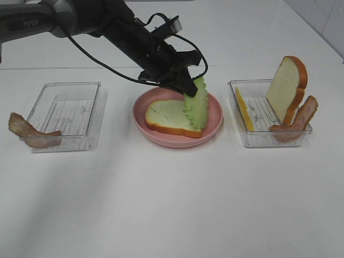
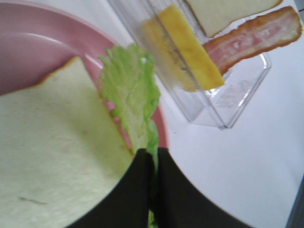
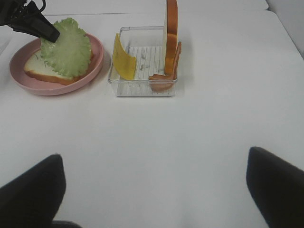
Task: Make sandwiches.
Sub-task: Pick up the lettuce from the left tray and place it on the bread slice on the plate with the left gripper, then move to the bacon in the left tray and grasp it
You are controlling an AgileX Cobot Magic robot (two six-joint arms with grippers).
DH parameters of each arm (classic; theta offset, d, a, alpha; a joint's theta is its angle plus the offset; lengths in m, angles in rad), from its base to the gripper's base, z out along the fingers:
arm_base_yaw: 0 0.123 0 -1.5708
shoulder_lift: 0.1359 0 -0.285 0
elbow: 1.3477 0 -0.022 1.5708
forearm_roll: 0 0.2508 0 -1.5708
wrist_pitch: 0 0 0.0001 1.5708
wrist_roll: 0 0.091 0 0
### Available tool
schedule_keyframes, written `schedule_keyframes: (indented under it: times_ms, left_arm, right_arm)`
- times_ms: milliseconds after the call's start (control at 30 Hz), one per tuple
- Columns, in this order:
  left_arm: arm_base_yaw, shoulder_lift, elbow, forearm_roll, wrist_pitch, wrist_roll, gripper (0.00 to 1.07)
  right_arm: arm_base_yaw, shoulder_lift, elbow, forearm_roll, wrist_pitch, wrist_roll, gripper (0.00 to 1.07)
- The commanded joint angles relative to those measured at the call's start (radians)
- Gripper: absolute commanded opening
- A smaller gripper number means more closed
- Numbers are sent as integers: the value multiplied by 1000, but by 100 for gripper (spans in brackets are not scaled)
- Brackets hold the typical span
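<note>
A bread slice point(image 1: 167, 116) lies flat on the pink plate point(image 1: 161, 137) in the middle of the table. My left gripper point(image 1: 189, 88) is shut on the top edge of a green lettuce leaf point(image 1: 198, 106). The leaf hangs upright over the slice's right end. In the left wrist view the black fingers point(image 2: 133, 190) pinch the lettuce point(image 2: 128, 90) beside the bread point(image 2: 52, 142). My right gripper point(image 3: 154, 190) stands open over bare table, nothing between its fingers point(image 3: 33, 190). It does not show in the high view.
The clear tray point(image 1: 252, 137) on the right holds an upright bread slice point(image 1: 287, 86), a yellow cheese square point(image 1: 243, 107) and a bacon strip point(image 1: 298, 121). On the left, another bacon strip point(image 1: 29, 134) hangs over the corner of a second clear tray point(image 1: 64, 113).
</note>
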Motion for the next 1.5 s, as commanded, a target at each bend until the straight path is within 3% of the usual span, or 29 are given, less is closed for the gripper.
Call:
schedule_keyframes:
  times_ms: [33,567,833,867,900,933,967,1000,1033,1067,1100,1133,1367,1400,1433,1500]
  left_arm:
    - [29,-3,4,58,-8,-12,0]
    - [54,6,4,137,26,-49,0]
    - [54,6,4,182,23,-94,1]
    - [54,6,4,182,22,-94,5]
    - [54,3,4,182,19,-94,19]
    - [54,3,4,182,19,-94,19]
    - [54,3,4,183,18,-94,30]
    - [54,-4,-2,188,21,-104,57]
    - [54,-4,-2,188,21,-104,57]
    - [54,-13,-18,204,38,-124,88]
    - [54,-13,-18,204,38,-124,88]
    - [54,-19,-31,211,52,-128,101]
    - [55,-35,-184,231,224,-147,102]
    - [55,-37,-229,247,275,-186,102]
    - [55,-37,-229,247,275,-186,102]
    - [55,-58,-257,308,275,-264,102]
  right_arm:
    - [-2,-21,0,-3,-3,-10,98]
    - [-2,-21,0,-3,-3,-10,98]
    - [-2,-21,0,-3,-3,-10,98]
    - [-2,-21,0,-3,-3,-10,98]
    - [-2,-21,0,-3,-3,-10,98]
    - [-2,-21,0,-3,-3,-10,98]
    - [-2,-21,0,-3,-3,-10,98]
    - [-2,-21,0,-3,-3,-10,98]
    - [-2,-21,0,-3,-3,-10,98]
    - [-2,-21,0,-3,-3,-10,98]
    - [-2,-21,0,-3,-3,-10,98]
    - [-2,-21,0,-3,-3,-10,98]
    - [-2,-21,0,-3,-3,-10,98]
    - [-2,-21,0,-3,-3,-10,98]
    - [-2,-21,0,-3,-3,-10,98]
    - [-2,-21,0,-3,-3,-10,98]
